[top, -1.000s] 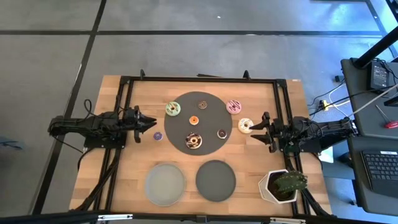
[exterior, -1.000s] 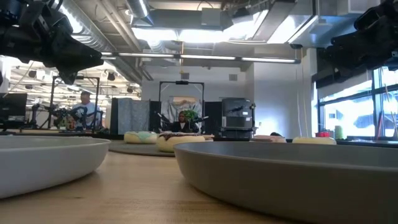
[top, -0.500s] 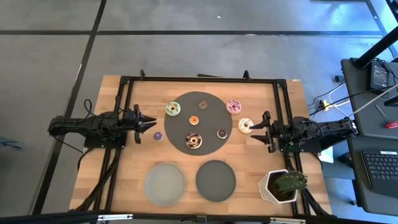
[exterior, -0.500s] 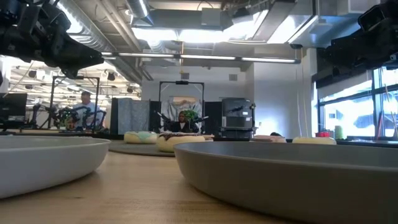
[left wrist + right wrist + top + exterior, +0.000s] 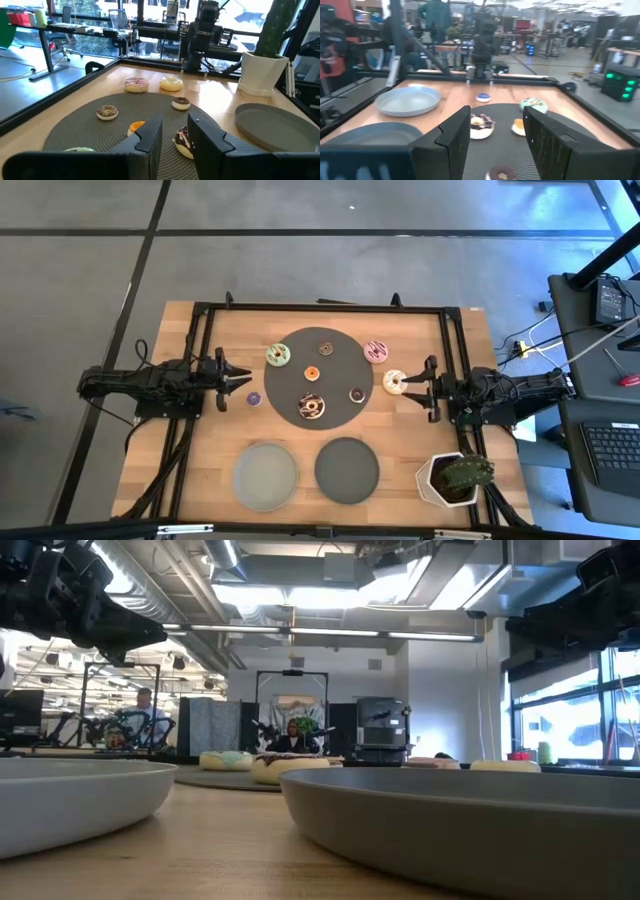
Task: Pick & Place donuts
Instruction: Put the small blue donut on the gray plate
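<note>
Several donuts lie on and around the round dark mat [image 5: 320,375]: a green one [image 5: 278,356], a pink one [image 5: 376,351], a white one [image 5: 395,381], a chocolate-sprinkled one [image 5: 311,406], and minis in orange [image 5: 310,371], brown [image 5: 357,394] and purple [image 5: 254,398]. My left gripper [image 5: 245,380] hovers level at the table's left side, open, pointing at the mat [image 5: 90,130]. My right gripper [image 5: 408,388] hovers level at the right side just beside the white donut, open. Nothing sits between either pair of fingers [image 5: 175,135] [image 5: 497,130].
A light grey plate [image 5: 266,475] and a darker one [image 5: 347,470] rest near the table's front edge. A potted cactus [image 5: 455,478] stands at the front right corner. A black frame [image 5: 320,308] rims the table. People are in the room behind.
Both grippers have rolled a little about the line they point along, staying in place and keeping their fingers apart. No donut has moved.
</note>
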